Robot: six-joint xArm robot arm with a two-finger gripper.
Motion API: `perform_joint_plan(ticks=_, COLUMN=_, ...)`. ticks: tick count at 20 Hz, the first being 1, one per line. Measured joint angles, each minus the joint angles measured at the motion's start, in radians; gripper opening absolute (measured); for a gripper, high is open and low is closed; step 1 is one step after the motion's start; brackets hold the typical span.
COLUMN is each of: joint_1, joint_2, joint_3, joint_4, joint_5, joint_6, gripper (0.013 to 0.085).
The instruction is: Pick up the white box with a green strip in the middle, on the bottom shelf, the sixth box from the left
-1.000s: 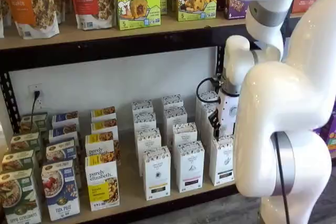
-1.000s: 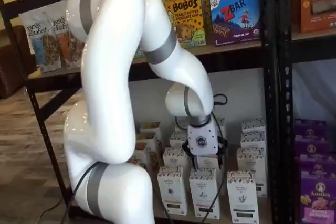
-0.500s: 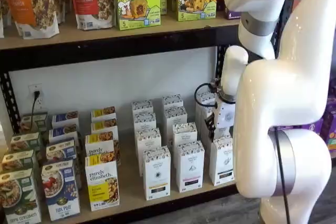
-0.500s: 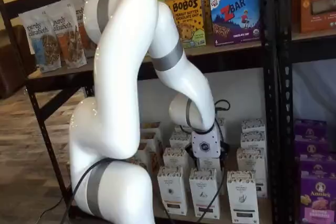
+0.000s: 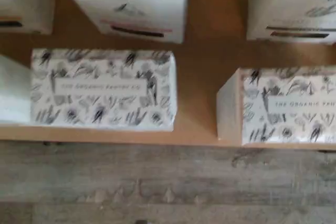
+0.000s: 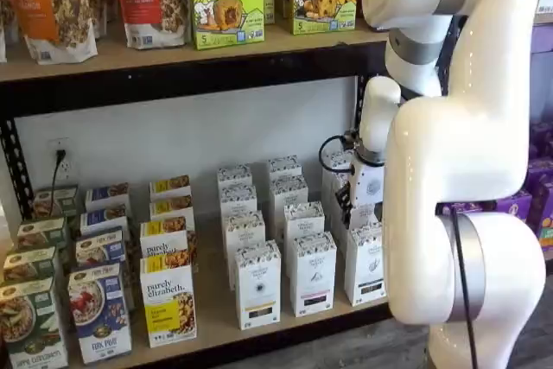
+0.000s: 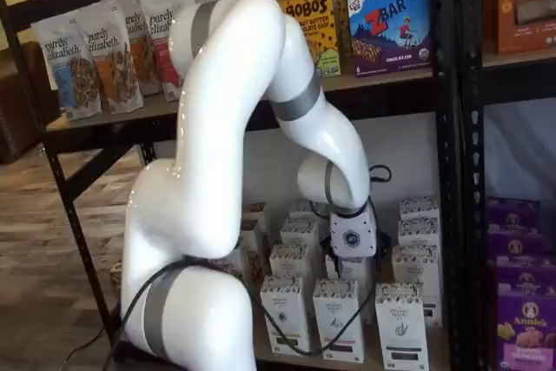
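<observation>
The bottom shelf holds rows of upright boxes. The rightmost front white box stands beside my arm; it also shows in a shelf view with a dark strip low on its face. My gripper hangs over the white boxes just behind it, its white body above a box. The fingers show a plain gap. The wrist view looks down on two floral-printed box tops at the shelf's front edge; strip colours cannot be told there.
Other white boxes stand to the left, then yellow, blue and green cereal boxes. The upper shelf carries bags and Bobo's boxes. A black rack post stands right, purple boxes beyond.
The arm's upper links have swung sideways, and the gripper has shifted a little along the row of white boxes and come down a little. No box has moved.
</observation>
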Motion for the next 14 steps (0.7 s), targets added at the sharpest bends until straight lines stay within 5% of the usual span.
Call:
perform_joint_plan(ticks=10, joint_1=-0.044, joint_2=0.213, joint_3=-0.259, joint_4=0.029, joint_5=0.048, joint_6=-0.07, gripper=0.085)
perform_joint_plan(ticks=14, joint_1=-0.057, joint_2=0.285, joint_3=-0.356, joint_4=0.007, joint_5=0.091, joint_6=-0.061, gripper=0.085)
